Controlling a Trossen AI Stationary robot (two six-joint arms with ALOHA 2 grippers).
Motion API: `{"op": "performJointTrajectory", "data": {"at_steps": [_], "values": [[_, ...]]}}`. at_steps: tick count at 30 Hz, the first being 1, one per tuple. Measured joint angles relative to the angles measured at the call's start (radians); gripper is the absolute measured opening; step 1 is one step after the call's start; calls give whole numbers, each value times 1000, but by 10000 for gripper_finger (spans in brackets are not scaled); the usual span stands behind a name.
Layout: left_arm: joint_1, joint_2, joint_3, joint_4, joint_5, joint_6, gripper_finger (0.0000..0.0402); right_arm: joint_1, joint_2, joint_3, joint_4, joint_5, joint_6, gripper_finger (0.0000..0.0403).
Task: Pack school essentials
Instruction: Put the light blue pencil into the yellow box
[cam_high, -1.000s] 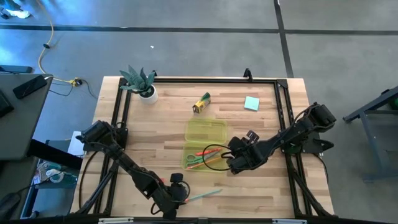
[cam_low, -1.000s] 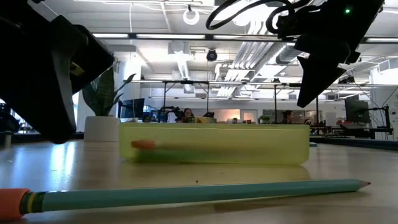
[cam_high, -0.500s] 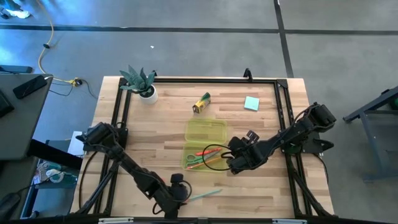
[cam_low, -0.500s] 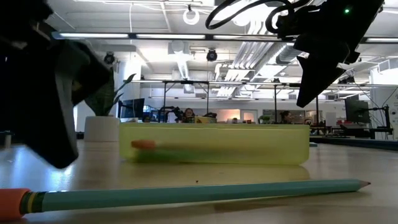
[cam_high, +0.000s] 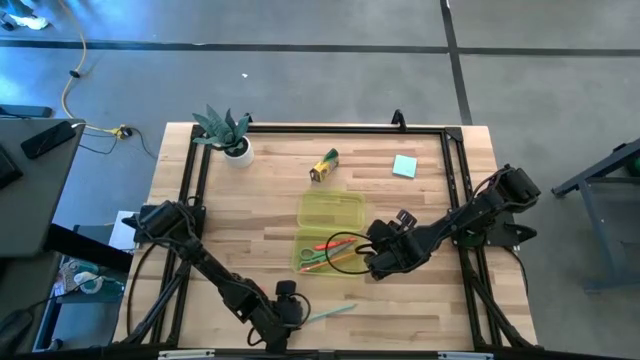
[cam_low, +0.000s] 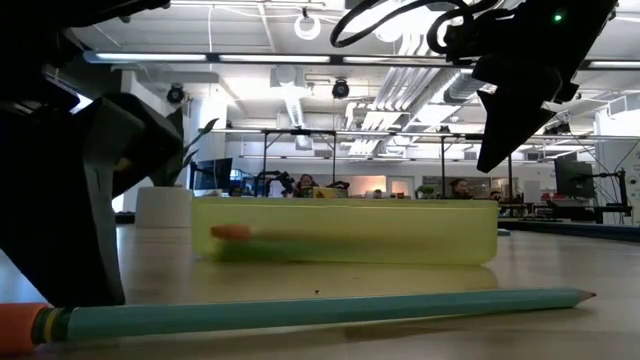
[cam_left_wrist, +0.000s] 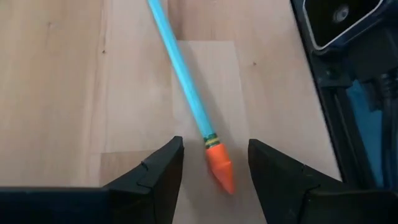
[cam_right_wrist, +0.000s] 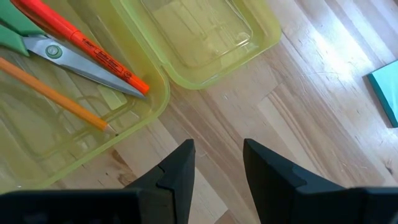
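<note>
A: What does the high view give?

B: The table (cam_high: 420, 290) carries a yellow-green case (cam_high: 326, 232) lying open at the centre, with an orange pen (cam_high: 322, 244) and scissors (cam_high: 320, 262) in its lower tray. A teal pencil (cam_high: 329, 313) lies at the lower centre, its long axis running from lower left up to the right. The left gripper (cam_high: 291, 315) sits at that pencil's lower-left end; the right gripper (cam_high: 372, 258) is just right of the case. A crayon box (cam_high: 323, 166) and a teal notepad (cam_high: 404, 166) lie near the upper edge, a potted plant (cam_high: 230, 134) at the upper left.

A: And the low view?

B: The teal pencil (cam_low: 300, 311) stretches almost level across the bottom of the frame, tip pointing right, orange eraser at the far left. The left gripper's dark bulk fills the left side, right over the eraser end. The case (cam_low: 345, 230) stands behind it.

A: The left wrist view?

B: The left gripper (cam_left_wrist: 213, 163) has its fingers (cam_left_wrist: 155, 171) spread, one on each side of the pencil's orange eraser end (cam_left_wrist: 220, 168); the teal shaft (cam_left_wrist: 180, 70) runs away toward the upper left of the frame.

A: The right wrist view?

B: The right gripper (cam_right_wrist: 217, 158) has its fingers (cam_right_wrist: 177, 171) apart, holding nothing, above bare table beside the case (cam_right_wrist: 193, 43). Inside lie the orange pen (cam_right_wrist: 81, 43), the scissors (cam_right_wrist: 62, 53) and a thin orange pencil (cam_right_wrist: 59, 96), all slanting from upper left to lower right.
</note>
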Motion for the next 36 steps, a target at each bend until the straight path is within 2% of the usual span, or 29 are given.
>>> {"op": "performJointTrajectory", "data": {"at_steps": [14,26,36], "values": [[8,0,-1,-108,-61,50,105,0,0,0,0,0,-3,129],[6,0,-4,-100,-69,89,19,0,0,0,-1,0,4,129],[5,-12,-9,-66,-60,95,15,0,0,0,-12,0,5,129]]}}
